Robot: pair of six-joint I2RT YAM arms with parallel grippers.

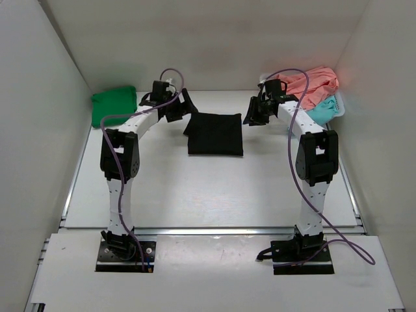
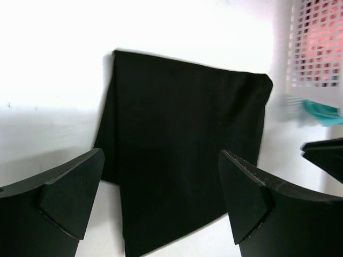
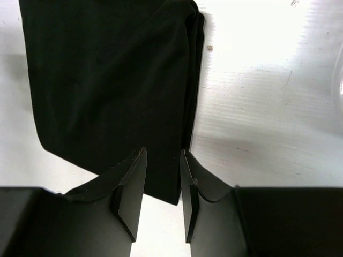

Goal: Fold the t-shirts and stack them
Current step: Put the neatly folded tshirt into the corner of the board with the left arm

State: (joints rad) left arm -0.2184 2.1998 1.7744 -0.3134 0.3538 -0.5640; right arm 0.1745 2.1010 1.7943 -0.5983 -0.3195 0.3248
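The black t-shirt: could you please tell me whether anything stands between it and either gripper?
Nothing visible does. The black t-shirt lies folded; the left gripper hangs open by its left edge, the right gripper by its right.

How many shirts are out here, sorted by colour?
Black t-shirt: 1
Green t-shirt: 1
Coral-pink t-shirt: 1
Teal t-shirt: 1
Total: 4

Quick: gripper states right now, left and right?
Left gripper: open wide, empty.
Right gripper: open only slightly, empty, over the black t-shirt.
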